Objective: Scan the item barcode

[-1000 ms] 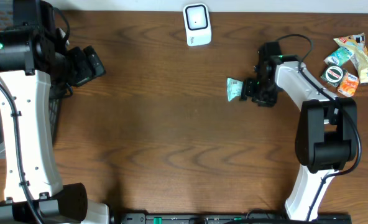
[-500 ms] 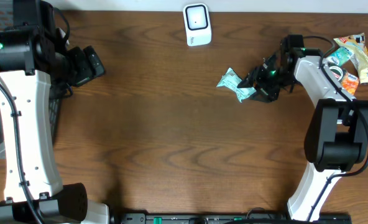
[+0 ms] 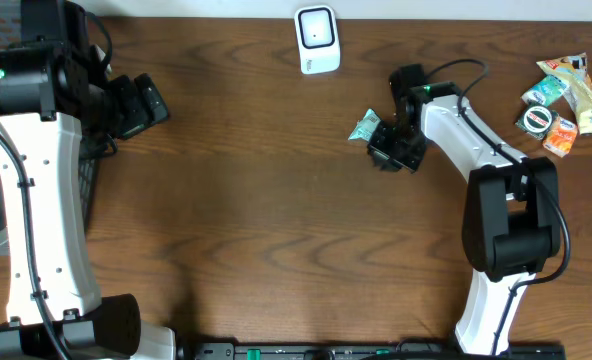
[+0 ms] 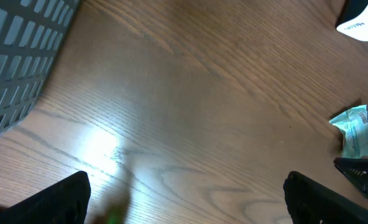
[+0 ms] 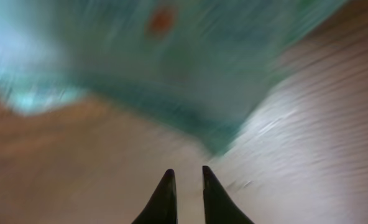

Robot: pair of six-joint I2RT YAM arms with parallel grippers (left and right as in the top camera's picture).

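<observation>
It looks like a mock shop checkout in a robotics lab: a dark wood-grain table (image 3: 276,200) carries a white barcode scanner (image 3: 317,40) and a heap of small snack packets (image 3: 566,95), with a grey mesh basket (image 4: 16,62) alongside.

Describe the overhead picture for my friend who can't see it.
The right gripper sits beside a small teal packet on a wooden table. A white scanner stands at the far edge, and more snacks lie in the right corner.
</observation>
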